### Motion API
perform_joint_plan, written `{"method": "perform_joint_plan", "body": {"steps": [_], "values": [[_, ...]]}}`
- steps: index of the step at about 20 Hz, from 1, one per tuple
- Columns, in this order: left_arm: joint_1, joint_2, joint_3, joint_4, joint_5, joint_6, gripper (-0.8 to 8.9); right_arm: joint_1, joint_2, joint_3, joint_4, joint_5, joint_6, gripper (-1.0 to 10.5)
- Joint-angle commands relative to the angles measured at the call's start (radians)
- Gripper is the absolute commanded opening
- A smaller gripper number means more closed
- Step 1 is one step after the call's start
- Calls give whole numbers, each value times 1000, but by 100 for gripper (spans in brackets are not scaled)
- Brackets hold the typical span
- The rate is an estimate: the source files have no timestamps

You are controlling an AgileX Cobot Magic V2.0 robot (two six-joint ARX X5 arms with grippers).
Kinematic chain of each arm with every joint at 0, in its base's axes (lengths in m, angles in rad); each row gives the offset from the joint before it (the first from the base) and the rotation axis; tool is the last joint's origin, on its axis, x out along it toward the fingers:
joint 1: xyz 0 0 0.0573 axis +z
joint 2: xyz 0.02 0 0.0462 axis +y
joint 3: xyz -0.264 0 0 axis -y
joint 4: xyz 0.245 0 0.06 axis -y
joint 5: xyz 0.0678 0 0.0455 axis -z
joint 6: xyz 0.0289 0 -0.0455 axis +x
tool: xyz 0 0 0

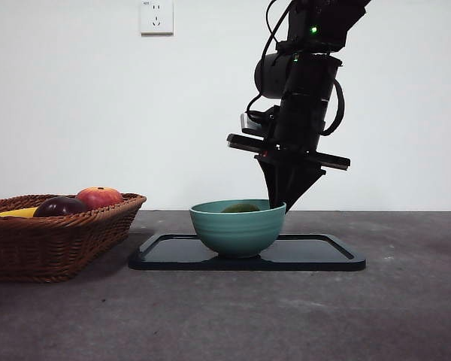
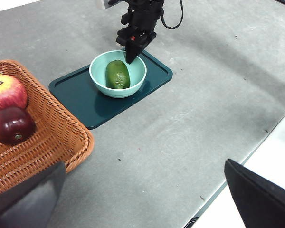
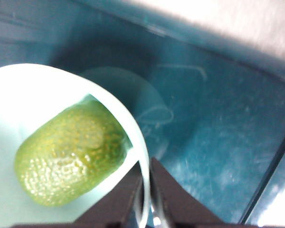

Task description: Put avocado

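Lying inside the pale teal bowl (image 2: 118, 73), the avocado (image 2: 118, 74) rests on its side against the bowl's floor; from the front view only its dull green top (image 1: 241, 208) shows above the rim. The bowl stands on a dark teal tray (image 2: 80, 97), near the tray's middle, and the tray lies flat on the grey bench (image 2: 190, 123).

The right tool (image 1: 284, 201) hangs point-down at the bowl's rim, on the side away from the basket. In the right wrist view its two jaws straddle the bowl's wall with a narrow gap between them, one inside and one outside, and the avocado (image 3: 71, 152) lies just beside them; whether they press the rim cannot be told.

The left tool (image 2: 142, 190) hovers well apart from the bowl, its jaws spread wide with nothing between them.

In the basket, well apart from the bowl, lie a red-orange apple (image 2: 7, 91) and a dark purple fruit (image 2: 12, 125), touching each other.
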Motion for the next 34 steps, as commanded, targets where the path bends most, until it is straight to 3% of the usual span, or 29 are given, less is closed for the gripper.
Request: {"method": "perform_joint_plan", "body": {"steps": [1,3,5,6,8,11,13,16,19,23,29,34], "values": [[-8,2,11,11,-3,11,621,1,24,32,11,-7,-7,11],[-8,2,11,11,-3,11,621,-1,24,32,10,-53,-7,33],[-8,2,11,11,-3,11,621,0,24,32,16,-50,-5,197],[-8,2,11,11,-3,11,621,-1,22,34,13,-45,-5,206],[-8,2,11,11,-3,10,621,-14,6,74,-65,24,-7,279],[-8,2,11,11,-3,11,621,-26,-59,191,-238,89,-31,512],[-8,2,11,11,-3,10,621,-18,-146,196,-300,101,-37,568],[-8,2,11,11,-3,11,621,1,-282,191,-383,197,-37,582],[-8,2,11,11,-3,11,621,8,-410,141,-407,201,-38,582],[-8,2,11,11,-3,11,621,19,-611,-46,-382,214,-37,581],[-8,2,11,11,-3,10,621,122,-991,-502,-218,188,-36,581],[-8,2,11,11,-3,11,621,236,-1272,-816,-64,155,50,581]]}}
